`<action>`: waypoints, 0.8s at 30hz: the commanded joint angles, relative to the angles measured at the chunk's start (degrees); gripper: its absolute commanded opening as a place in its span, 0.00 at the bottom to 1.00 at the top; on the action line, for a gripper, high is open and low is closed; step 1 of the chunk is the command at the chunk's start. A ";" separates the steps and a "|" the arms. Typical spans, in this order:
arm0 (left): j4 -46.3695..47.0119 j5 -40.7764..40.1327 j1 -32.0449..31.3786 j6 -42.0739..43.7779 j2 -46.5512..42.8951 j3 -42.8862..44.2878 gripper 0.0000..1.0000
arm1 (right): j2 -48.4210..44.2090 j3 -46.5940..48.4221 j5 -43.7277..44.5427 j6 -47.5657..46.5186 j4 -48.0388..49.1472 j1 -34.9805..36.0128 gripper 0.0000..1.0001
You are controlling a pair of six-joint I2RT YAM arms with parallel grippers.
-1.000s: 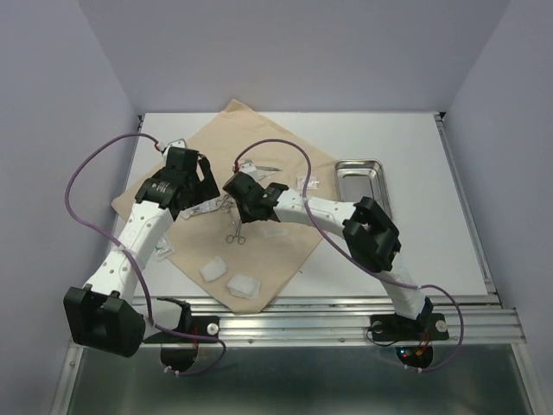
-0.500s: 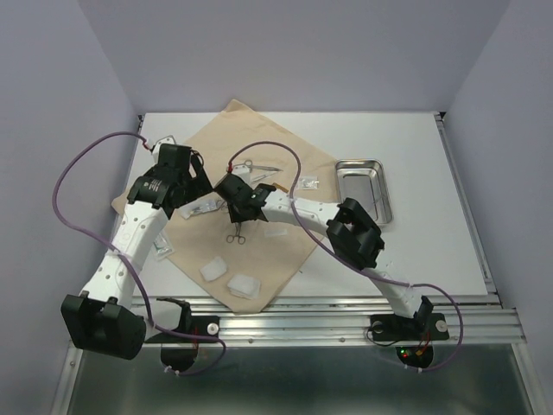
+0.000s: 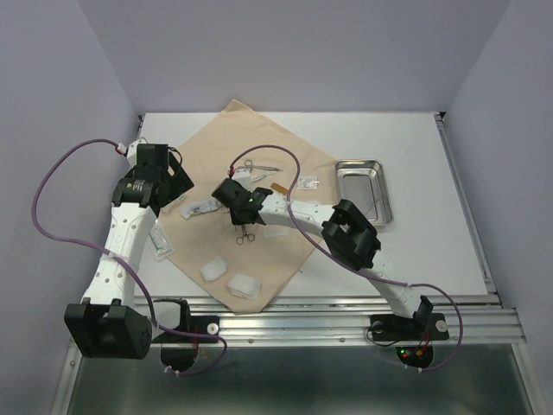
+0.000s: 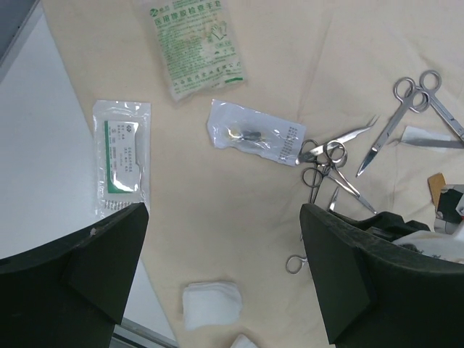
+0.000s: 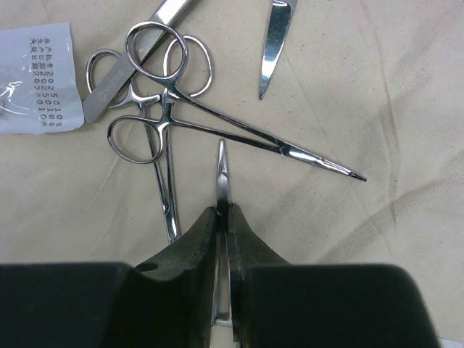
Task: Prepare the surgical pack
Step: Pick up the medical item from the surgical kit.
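The beige cloth (image 3: 259,156) lies spread on the table, with the steel tray (image 3: 363,190) on the bare table to its right. My right gripper (image 3: 238,203) (image 5: 223,214) is low over the cloth and shut on thin steel forceps (image 5: 221,163) whose tip sticks out past the fingers. Ring-handled clamps (image 5: 217,130) lie crossed just ahead of it. Scissors (image 3: 257,164) (image 4: 395,119) lie farther back. Gauze pads (image 3: 213,270) (image 4: 210,304) sit near the cloth's front corner. My left gripper (image 3: 168,186) (image 4: 225,275) is open and empty above the cloth's left part.
Sealed packets lie on the cloth's left side: a green-printed one (image 4: 194,47), a small clear one (image 4: 254,133), and a suture packet (image 4: 122,158) at the cloth's edge. Another small packet (image 3: 308,183) lies near the tray. Purple cables loop above both arms.
My left gripper has drawn back to the left, away from the instruments. My right gripper has moved only a little over the instrument pile and stands shut on the forceps.
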 commanded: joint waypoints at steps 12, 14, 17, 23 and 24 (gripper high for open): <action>1.72 3.09 2.40 1.65 -1.44 0.21 0.99 | -9.65 -7.11 6.60 -3.59 -0.01 0.76 0.01; 1.90 3.44 2.40 2.01 -1.44 -0.31 0.99 | -12.27 -9.56 7.30 -4.55 0.34 0.76 0.01; 2.43 4.23 2.40 2.09 -1.61 -1.37 0.99 | -16.15 -13.52 6.96 -6.05 2.53 -0.64 0.01; 2.60 4.32 2.40 2.09 -1.70 -1.64 0.99 | -21.07 -17.57 6.69 -7.81 5.35 -3.10 0.01; 2.60 4.32 2.40 2.09 -1.88 -1.55 0.99 | -21.08 -17.84 6.86 -7.90 5.35 -3.11 0.01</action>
